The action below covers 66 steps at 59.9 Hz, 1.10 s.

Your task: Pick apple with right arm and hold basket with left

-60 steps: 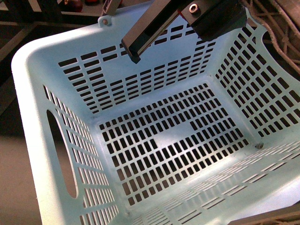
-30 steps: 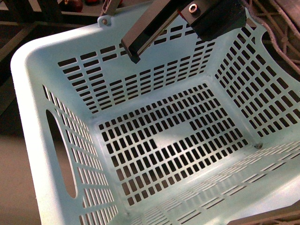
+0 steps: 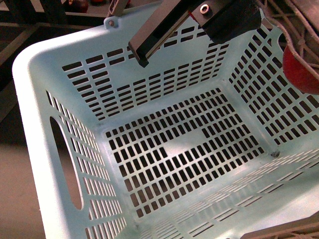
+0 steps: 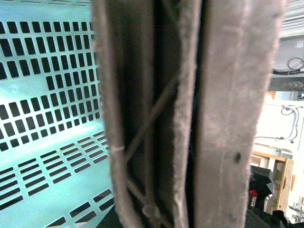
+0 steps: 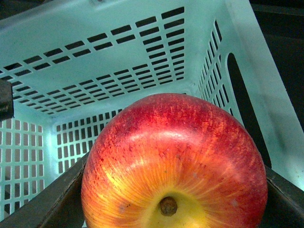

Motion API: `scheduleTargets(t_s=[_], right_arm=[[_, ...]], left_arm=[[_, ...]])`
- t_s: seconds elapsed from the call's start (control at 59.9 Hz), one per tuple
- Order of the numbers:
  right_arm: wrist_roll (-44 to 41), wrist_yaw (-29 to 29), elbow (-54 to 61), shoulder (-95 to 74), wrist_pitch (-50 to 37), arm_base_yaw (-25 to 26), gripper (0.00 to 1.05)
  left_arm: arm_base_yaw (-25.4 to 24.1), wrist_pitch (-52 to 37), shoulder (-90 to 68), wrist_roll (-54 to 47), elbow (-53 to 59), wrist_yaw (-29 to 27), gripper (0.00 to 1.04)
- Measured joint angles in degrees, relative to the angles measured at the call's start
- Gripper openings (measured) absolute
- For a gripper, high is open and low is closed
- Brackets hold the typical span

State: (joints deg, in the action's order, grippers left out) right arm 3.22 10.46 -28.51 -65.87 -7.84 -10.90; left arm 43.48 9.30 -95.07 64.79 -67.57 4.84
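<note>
A plain beige surface [image 3: 15, 199] showed only at the lower left of the front view, beside the large pale turquoise slotted plastic basket [image 3: 35, 99]. Whether the basket rested on it could not be told. Beyond, small dark maroon fruits [image 3: 78, 5] sat by a dark rack [image 3: 30, 22].

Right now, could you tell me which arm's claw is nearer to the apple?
Right. The right claw grips the apple between its fingers; the left claw is apart from it, at the far wall of the basket.
</note>
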Motion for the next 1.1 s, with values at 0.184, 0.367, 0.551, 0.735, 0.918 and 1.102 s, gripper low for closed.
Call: scheduleTargets(t_s=[0.184,0.367,0.551,0.735,0.918,1.102], right_arm=[[-0.2,-2.6,0.1,1.2,0.2,1.1,0.96],[-0.1,-5.4,-0.3,5.7,4.0,7.0,0.96],[0.0,-6.8,-0.2,12.8,9.1,14.6,0.96],[-1.0,-8.1,1.1,19.7,13.2,19.8,0.96],[-1.4,-7.9,1.2,19.8,13.2,20.0,0.96],[-2.2,-2.0,10.4,22.2,-9.2,20.1,0.79]], left_arm=[[0.0,0.0,0.0,0.0,0.0,0.0,0.16],[0.0,0.1,-0.5,-0.3,0.0,-0.4,0.16],[0.0,0.1,-0.6,-0.5,0.0,-0.4,0.16],[0.0,0.1,-0.6,-0.4,0.0,0.0,0.16],[0.0,0.1,-0.6,-0.3,0.0,0.1,0.16],[0.0,0.1,-0.6,-0.4,0.0,-0.4,0.16]])
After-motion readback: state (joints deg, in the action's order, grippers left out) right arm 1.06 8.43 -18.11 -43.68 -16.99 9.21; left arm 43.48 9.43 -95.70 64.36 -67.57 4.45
